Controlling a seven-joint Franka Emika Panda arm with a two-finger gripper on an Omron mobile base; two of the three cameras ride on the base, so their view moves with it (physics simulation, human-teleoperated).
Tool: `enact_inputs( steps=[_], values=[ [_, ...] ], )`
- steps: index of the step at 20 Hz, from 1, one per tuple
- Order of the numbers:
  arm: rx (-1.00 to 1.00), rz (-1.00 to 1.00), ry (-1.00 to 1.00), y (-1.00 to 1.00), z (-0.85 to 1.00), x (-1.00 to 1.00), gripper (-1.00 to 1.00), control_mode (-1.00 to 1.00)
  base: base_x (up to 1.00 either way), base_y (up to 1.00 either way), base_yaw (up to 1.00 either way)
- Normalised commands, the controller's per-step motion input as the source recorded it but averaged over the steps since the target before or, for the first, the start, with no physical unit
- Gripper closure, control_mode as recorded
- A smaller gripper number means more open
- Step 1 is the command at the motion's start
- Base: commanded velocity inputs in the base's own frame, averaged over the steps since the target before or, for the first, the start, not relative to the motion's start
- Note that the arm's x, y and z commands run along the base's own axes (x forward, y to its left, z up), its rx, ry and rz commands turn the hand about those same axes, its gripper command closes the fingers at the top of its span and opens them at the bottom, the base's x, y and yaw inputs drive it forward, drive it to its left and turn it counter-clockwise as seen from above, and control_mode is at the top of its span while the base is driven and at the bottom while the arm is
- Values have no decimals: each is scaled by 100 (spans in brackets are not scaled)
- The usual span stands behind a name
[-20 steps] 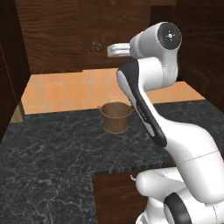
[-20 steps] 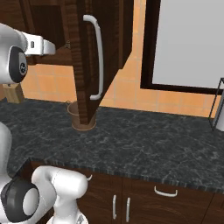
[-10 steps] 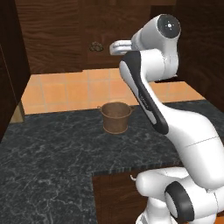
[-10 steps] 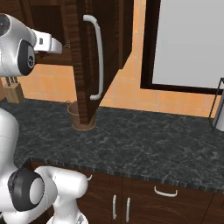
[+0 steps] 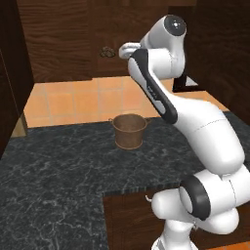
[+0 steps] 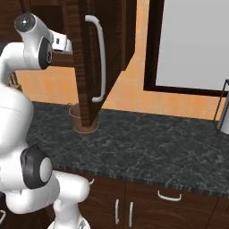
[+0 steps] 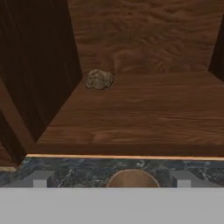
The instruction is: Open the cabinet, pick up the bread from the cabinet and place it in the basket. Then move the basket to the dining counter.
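Hand view: the bread [image 7: 99, 79] is seen sitting on the wooden shelf [image 7: 131, 113] of the open cabinet [image 6: 96, 67], back near the left wall. The gripper [image 5: 124, 50] is held wide open with nothing gripped, just short of the shelf, and the basket [image 5: 129, 130] is parked on the black countertop [image 5: 58, 185] right below.

You are looking at a home kitchen. A black speckled counter [image 6: 147, 147] runs along the wall, with dark wood base cupboards [image 6: 134, 205] below its front edge, each with a small curved handle. Above it hangs a dark wood wall cabinet [image 5: 63, 44], its door [image 6: 96, 62] swung open on a long silver bar handle [image 6: 99, 58]. Orange tiles [image 5: 73, 100] cover the wall behind the counter's back edge.
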Motion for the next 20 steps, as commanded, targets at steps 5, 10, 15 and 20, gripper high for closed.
enact_inputs(
  steps=[5,10,15,20],
  values=[
    [0,2,3,2,0,53,-100,-100,0,0,0],
    [0,5,0,4,0,49,-100,-100,0,0,0],
    [0,10,-1,4,-2,50,-100,-100,0,0,0],
    [0,16,0,8,-23,54,-100,-100,0,0,0]
  ],
)
